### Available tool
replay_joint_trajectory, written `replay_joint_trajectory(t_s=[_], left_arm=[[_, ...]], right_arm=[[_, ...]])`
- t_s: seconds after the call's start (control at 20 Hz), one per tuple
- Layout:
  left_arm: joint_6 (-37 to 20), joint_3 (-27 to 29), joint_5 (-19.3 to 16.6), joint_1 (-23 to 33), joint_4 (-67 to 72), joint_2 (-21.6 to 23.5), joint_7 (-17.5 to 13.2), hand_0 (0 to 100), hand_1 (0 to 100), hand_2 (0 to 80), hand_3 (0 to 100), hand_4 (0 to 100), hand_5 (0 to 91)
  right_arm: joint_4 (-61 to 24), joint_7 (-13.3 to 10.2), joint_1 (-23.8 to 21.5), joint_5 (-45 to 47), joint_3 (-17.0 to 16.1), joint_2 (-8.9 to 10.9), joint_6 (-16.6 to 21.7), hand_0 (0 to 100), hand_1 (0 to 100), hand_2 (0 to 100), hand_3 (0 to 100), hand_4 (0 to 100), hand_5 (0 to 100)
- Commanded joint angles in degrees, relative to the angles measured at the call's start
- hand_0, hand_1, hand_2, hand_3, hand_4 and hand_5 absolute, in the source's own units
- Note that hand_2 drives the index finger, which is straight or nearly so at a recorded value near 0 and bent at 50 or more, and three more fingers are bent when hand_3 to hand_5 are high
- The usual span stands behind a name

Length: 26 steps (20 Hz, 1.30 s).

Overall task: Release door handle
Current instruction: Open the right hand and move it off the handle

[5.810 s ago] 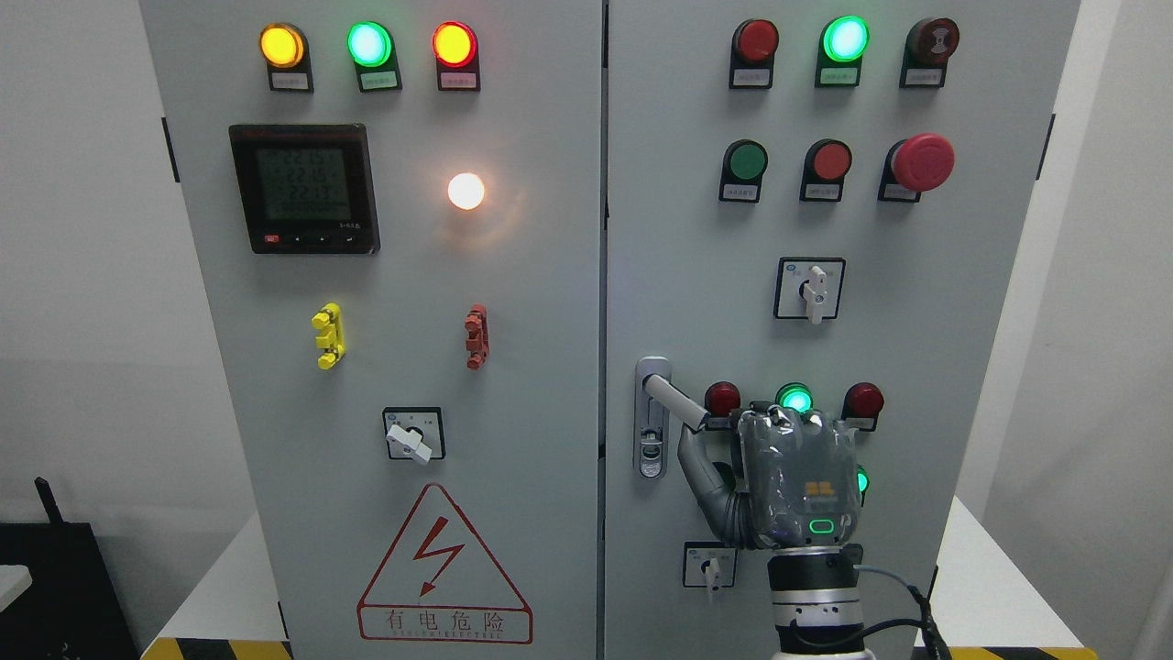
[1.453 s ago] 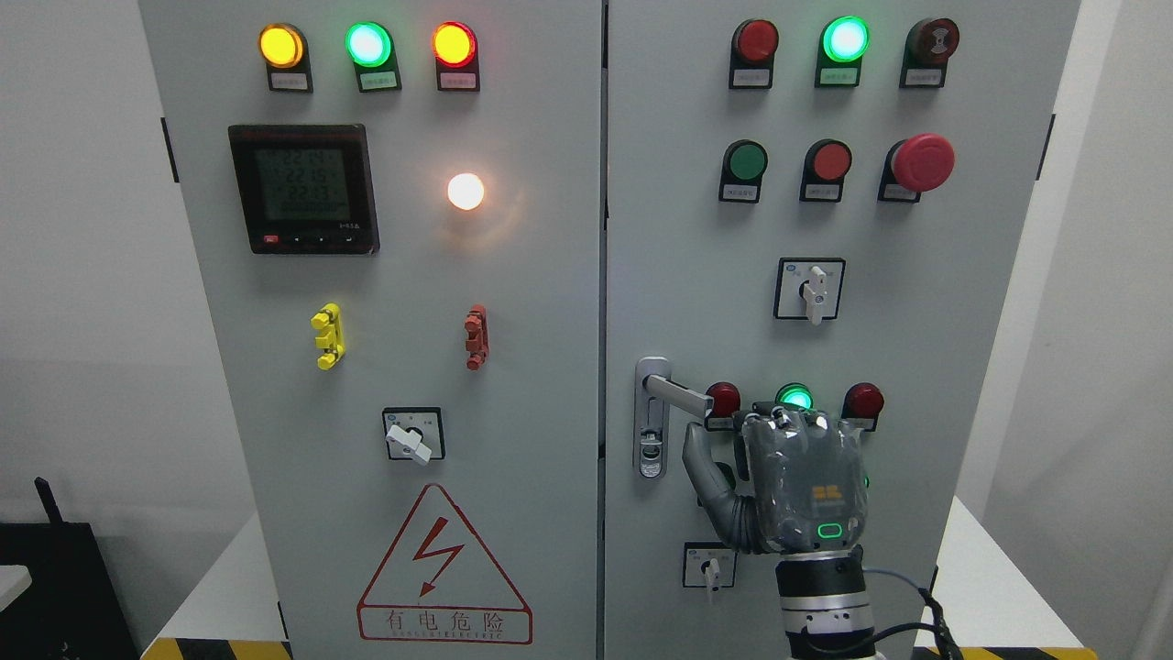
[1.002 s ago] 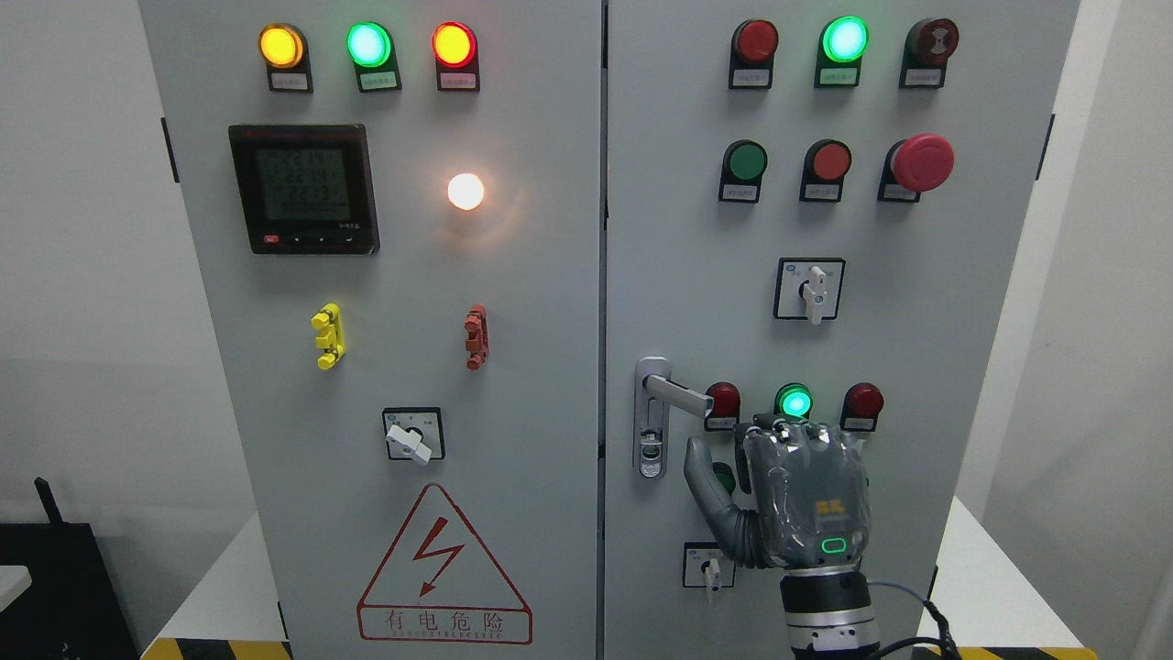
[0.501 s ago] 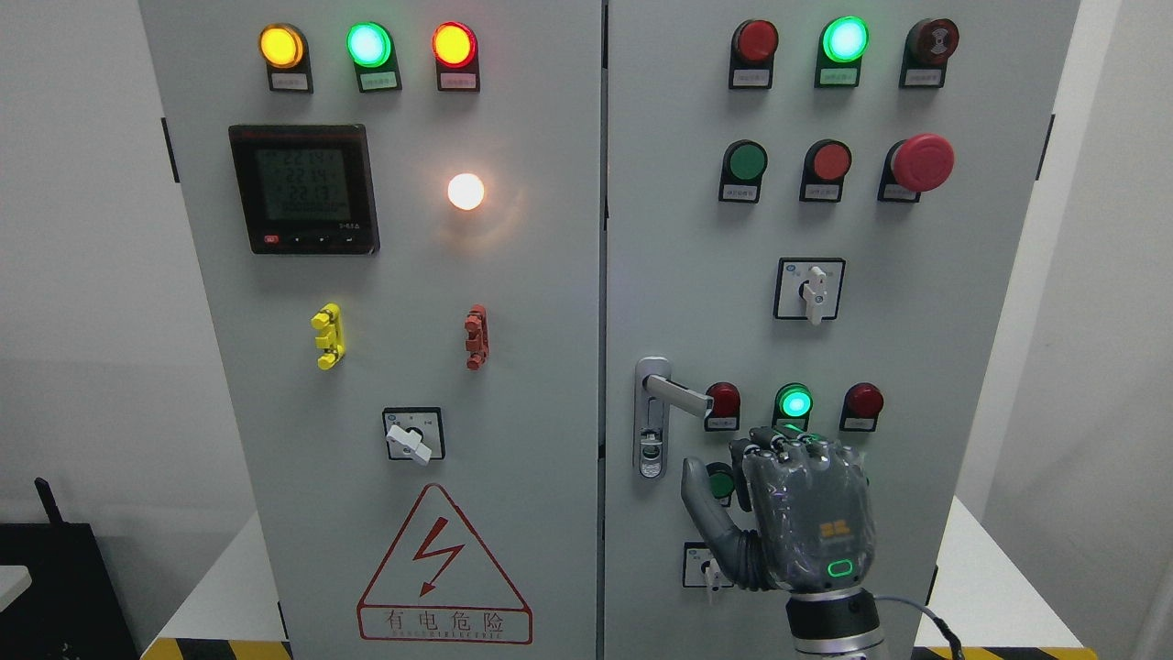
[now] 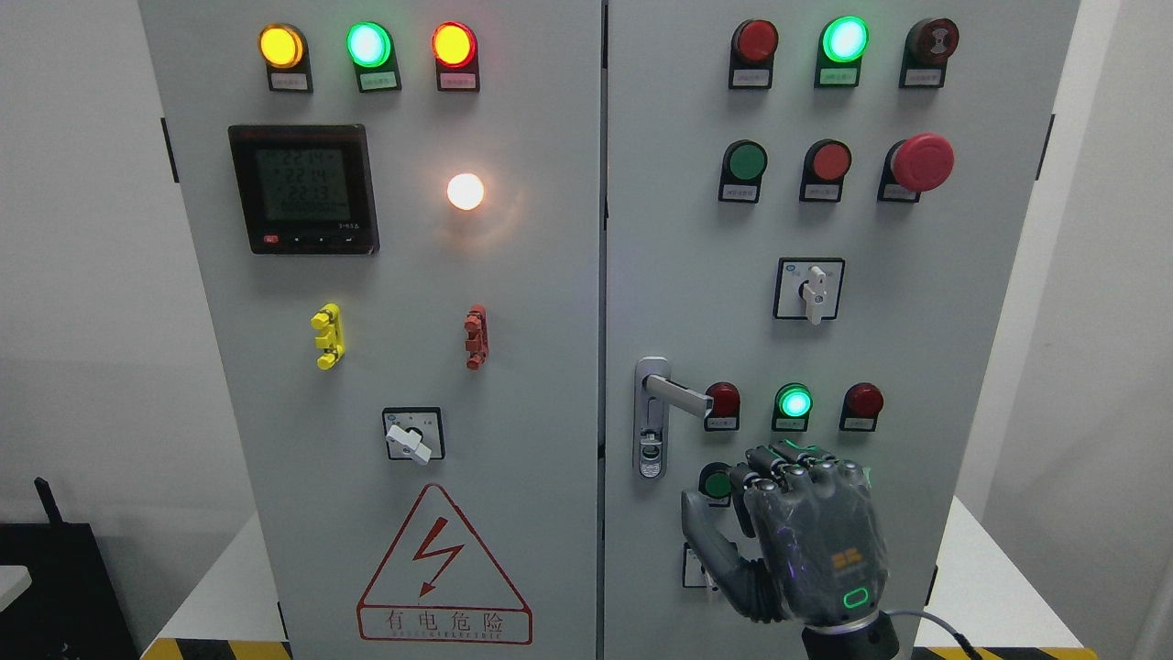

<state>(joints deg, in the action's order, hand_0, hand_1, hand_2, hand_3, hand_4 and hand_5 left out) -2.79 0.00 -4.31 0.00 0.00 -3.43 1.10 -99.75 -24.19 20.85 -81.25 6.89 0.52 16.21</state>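
Right hand [image 5: 806, 541] sits low in the head view, arm coming up from the bottom edge right of centre, back of the hand toward the camera w/ a small green light glowing near the wrist. Fingers [image 5: 790, 469] are loosely curled at the knuckles, thumb [image 5: 704, 532] sticking out to the left; the hand holds nothing and touches nothing that can be seen. Door handle [image 5: 678, 395] is up and to the left of the hand, well clear of it: a silver lever jutting rightward from its upright backplate on the right cabinet door [image 5: 696, 229], tilted a little down at its free end. Just above the fingertips runs a row of three lamps: red lamp [image 5: 723, 401] next to the lever tip, lit green lamp [image 5: 794, 402] directly above the knuckles, and another red lamp [image 5: 863, 400] above-right. A green button [image 5: 716, 483] shows just left of the fingers, between thumb and index. A small selector switch [image 5: 694, 566] is partly hidden behind the thumb. Higher above the hand is a white rotary switch [image 5: 810, 289], and further up the red mushroom e-stop [image 5: 923, 162]. Far to the hand's left, on the other door, a meter display [image 5: 303, 188] and the red-edged lightning warning triangle [image 5: 443, 568]. Left arm doesn't show.
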Motion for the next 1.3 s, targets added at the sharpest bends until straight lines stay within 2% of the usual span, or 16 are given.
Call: replay_joint_trajectory(t_s=[0.0,0.1,0.2,0.4,0.6,0.7,0.8,0.85,0.9,1.0,1.1,1.15,1.25], left_arm=[[-0.03,0.09,0.00,-0.18,0.53,0.00,0.04,12,39,0.0,0,0,0.0],[-0.03,0.09,0.00,-0.18,0.53,0.00,0.04,12,39,0.0,0,0,0.0],[-0.03,0.09,0.00,-0.18,0.53,0.00,0.04,12,39,0.0,0,0,0.0],[-0.03,0.09,0.00,-0.18,0.53,0.00,0.04,12,39,0.0,0,0,0.0],[-0.03,0.09,0.00,-0.18,0.53,0.00,0.04,12,39,0.0,0,0,0.0],[-0.03,0.09,0.00,-0.18,0.53,0.00,0.04,12,39,0.0,0,0,0.0],[-0.03,0.09,0.00,-0.18,0.53,0.00,0.04,12,39,0.0,0,0,0.0],[0.06,0.09,0.00,-0.18,0.53,0.00,0.04,12,39,0.0,0,0,0.0],[-0.02,0.09,0.00,-0.18,0.53,0.00,0.04,12,39,0.0,0,0,0.0],[-0.03,0.09,0.00,-0.18,0.53,0.00,0.04,12,39,0.0,0,0,0.0],[-0.03,0.09,0.00,-0.18,0.53,0.00,0.04,12,39,0.0,0,0,0.0],[-0.03,0.09,0.00,-0.18,0.53,0.00,0.04,12,39,0.0,0,0,0.0],[-0.03,0.09,0.00,-0.18,0.53,0.00,-0.05,12,39,0.0,0,0,0.0]], right_arm=[[-1.59,-1.03,-2.30,0.39,-3.28,8.34,5.75,58,2,100,100,100,100],[-1.68,-1.73,-2.66,0.56,-3.29,11.15,6.55,57,2,100,100,100,100],[-1.77,-3.14,-2.75,1.44,-3.11,12.83,6.64,56,2,100,100,100,100],[-2.12,-3.06,-3.19,5.21,-2.94,14.94,6.64,56,3,100,100,100,100],[-2.38,-2.44,-3.19,9.17,-3.20,15.21,6.73,55,3,100,100,100,100],[-3.34,-2.44,-3.27,11.27,-2.76,16.34,6.73,55,4,100,100,100,100],[-4.57,-2.44,-5.28,15.13,-1.45,18.19,6.46,55,5,100,100,100,100],[-4.93,-2.35,-5.47,17.07,0.30,19.85,6.20,55,6,100,100,100,100],[-4.84,-2.44,-4.86,18.04,2.49,21.78,5.85,54,7,99,100,100,100],[-5.11,-2.53,-3.46,18.67,4.44,24.78,5.85,53,8,97,100,100,100],[-5.11,-2.44,-2.05,18.76,4.88,25.84,5.85,52,9,97,100,100,100],[-5.11,-2.44,-1.00,19.28,6.37,26.37,5.76,52,9,97,100,100,100],[-6.24,-2.35,2.33,22.43,11.10,30.04,5.67,52,9,96,100,99,100]])
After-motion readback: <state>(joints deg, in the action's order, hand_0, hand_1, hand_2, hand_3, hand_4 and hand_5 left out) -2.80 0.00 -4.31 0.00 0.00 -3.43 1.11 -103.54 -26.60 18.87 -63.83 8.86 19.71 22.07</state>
